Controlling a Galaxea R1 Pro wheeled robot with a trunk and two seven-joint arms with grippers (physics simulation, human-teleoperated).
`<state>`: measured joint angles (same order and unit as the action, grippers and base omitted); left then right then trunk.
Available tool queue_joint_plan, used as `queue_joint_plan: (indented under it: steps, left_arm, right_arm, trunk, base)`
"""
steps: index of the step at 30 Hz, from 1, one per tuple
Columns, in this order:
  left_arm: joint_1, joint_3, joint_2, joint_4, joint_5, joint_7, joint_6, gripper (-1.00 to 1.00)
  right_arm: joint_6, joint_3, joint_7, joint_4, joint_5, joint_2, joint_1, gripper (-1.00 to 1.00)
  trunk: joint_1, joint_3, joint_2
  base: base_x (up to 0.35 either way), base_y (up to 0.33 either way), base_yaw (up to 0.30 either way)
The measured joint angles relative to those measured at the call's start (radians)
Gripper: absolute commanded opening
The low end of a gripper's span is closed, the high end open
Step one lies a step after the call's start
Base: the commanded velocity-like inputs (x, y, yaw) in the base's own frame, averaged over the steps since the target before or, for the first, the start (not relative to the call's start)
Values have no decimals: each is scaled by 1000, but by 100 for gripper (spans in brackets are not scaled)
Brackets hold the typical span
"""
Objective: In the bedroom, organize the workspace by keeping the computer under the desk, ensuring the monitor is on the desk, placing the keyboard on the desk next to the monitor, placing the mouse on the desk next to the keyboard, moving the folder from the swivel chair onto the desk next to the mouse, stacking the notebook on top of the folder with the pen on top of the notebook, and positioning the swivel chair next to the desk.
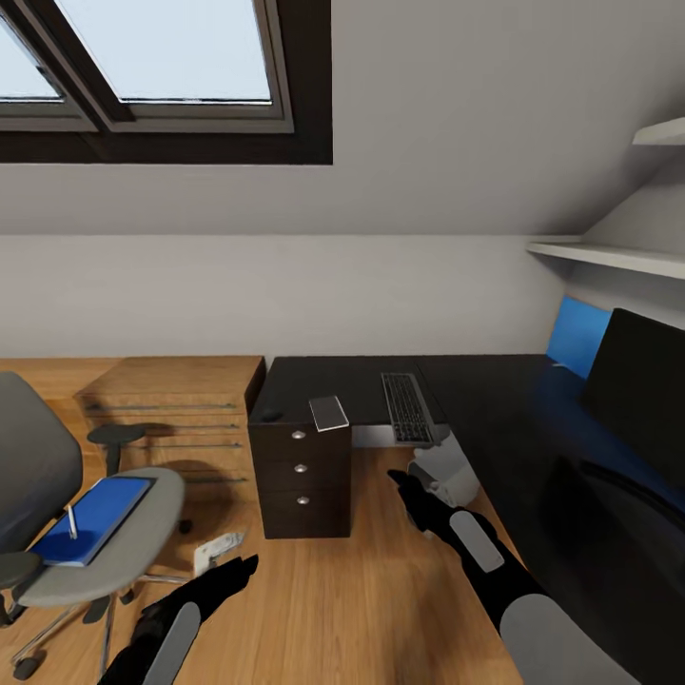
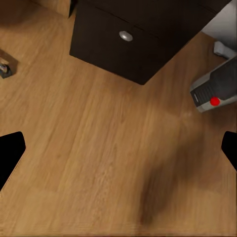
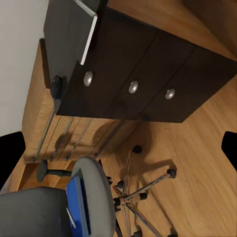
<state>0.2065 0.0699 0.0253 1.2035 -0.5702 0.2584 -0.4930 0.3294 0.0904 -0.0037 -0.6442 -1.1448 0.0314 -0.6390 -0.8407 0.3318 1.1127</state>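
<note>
Glossy black L-shaped worktop [image 1: 495,419] on a light wood plank floor [image 1: 381,590], under grey-white sloped walls and a dark-framed skylight [image 1: 162,67]. Black drawer unit [image 1: 303,476], three round silver knobs. On the worktop: slim dark-keyed keyboard [image 1: 407,407], thin light-grey notebook [image 1: 329,412] overhanging the front edge, small dark mouse [image 1: 271,415], wide black monitor [image 1: 637,390]. Silver-grey tower computer [image 1: 447,471] on the floor under the worktop. Grey upholstered swivel chair [image 1: 86,533] well apart; bright-blue flat folder [image 1: 93,518] on its seat, thin pen [image 1: 71,521] on the folder. Left end effector [image 1: 228,576] and right end effector [image 1: 404,485] both spread wide, holding nothing.
</note>
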Motion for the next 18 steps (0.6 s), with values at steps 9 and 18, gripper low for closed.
queue_joint_plan:
  steps: [9, 18]
  left_arm:
    - [0, 34, -81, 341, -37, 146, -210, 100]
    - [0, 36, -92, 287, -37, 155, -231, 100]
  right_arm:
    - [3, -2, 2, -5, -4, -21, 0, 100]
    - [4, -26, 4, 1, -21, -40, 0, 100]
  trunk:
    - [-35, 28, 63]
    - [-69, 57, 126]
  base:
    - [0, 0, 0]
    - [0, 0, 0]
